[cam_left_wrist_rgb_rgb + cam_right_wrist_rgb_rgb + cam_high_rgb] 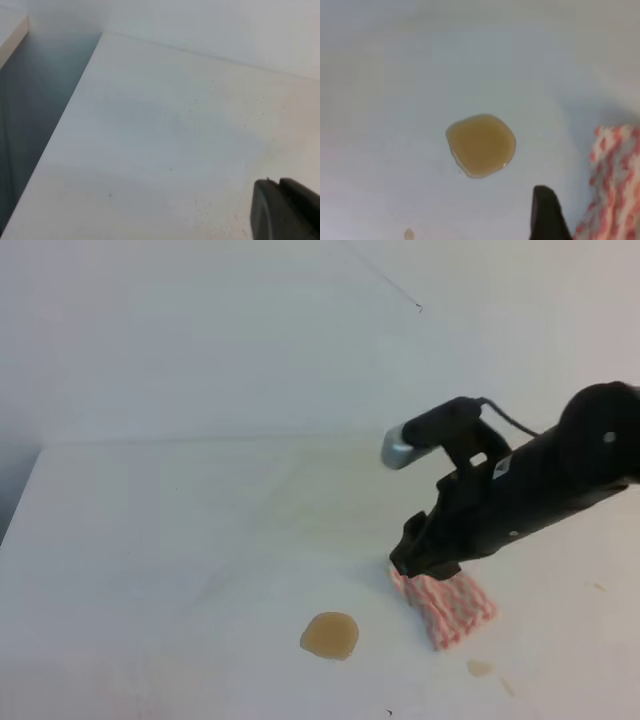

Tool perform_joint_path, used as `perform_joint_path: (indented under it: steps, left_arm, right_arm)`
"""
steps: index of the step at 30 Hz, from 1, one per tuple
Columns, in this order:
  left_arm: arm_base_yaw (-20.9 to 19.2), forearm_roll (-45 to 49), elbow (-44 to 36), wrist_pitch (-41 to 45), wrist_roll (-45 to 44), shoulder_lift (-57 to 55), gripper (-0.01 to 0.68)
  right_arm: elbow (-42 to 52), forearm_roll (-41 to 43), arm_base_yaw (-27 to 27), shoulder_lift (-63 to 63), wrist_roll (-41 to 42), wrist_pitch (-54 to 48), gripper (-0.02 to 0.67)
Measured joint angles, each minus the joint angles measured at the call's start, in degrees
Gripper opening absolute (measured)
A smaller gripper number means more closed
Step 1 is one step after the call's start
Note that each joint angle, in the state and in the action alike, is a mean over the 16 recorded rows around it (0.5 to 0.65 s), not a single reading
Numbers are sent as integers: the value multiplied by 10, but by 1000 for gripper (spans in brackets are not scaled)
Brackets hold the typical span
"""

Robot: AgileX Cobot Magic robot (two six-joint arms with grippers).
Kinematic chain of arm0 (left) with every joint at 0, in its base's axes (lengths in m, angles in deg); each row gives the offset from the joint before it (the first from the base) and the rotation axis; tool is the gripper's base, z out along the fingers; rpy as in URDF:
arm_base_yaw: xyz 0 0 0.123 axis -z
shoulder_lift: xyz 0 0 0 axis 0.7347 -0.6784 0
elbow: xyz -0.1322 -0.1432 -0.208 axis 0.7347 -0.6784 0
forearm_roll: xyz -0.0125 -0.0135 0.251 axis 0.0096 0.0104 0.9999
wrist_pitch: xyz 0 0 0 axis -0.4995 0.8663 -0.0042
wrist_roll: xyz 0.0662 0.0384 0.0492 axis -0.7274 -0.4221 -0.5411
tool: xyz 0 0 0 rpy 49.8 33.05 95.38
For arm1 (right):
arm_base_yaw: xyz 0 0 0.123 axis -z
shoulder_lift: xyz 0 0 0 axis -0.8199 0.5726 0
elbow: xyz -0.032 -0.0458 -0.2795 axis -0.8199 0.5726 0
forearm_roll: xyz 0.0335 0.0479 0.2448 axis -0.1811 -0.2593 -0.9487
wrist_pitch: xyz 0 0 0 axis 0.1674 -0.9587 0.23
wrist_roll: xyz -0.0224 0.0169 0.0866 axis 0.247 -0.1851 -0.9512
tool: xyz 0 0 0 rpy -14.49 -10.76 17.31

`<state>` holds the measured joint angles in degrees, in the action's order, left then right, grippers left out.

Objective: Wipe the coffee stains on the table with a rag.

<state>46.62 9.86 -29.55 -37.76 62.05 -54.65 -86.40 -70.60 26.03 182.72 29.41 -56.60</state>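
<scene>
The coffee stain (330,635) is a glossy tan blob on the white table (180,530), near the front. It also shows in the right wrist view (481,145). The pink-and-white striped rag (450,605) lies flat on the table to the right of the stain. My right gripper (425,565) is above the rag's far left end. In the right wrist view one dark finger (547,215) stands just left of the rag (615,185) with a strip of table between them; the other finger is hidden. Only a dark part of my left gripper (287,210) shows, over bare table.
A smaller tan spot (480,668) lies in front of the rag; it also shows in the right wrist view (409,233). The table's left edge (65,115) drops off beside a grey gap. A white wall stands behind the table.
</scene>
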Motion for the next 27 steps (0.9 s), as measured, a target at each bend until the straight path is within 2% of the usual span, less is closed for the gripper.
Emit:
perform_joint_path:
  steps: [5,10,21,27]
  left_arm:
    - [0,0,0,0,0,0,1]
    - [0,0,0,0,0,0,1]
    - [0,0,0,0,0,0,1]
    - [0,0,0,-1,0,0,1]
  right_arm:
    - [-38,59,-16,56,-34,-35,385]
    - [-64,107,-23,104,-70,-52,412]
    - [-99,148,-23,179,-100,-54,411]
    - [-108,161,-23,200,-104,-55,343]
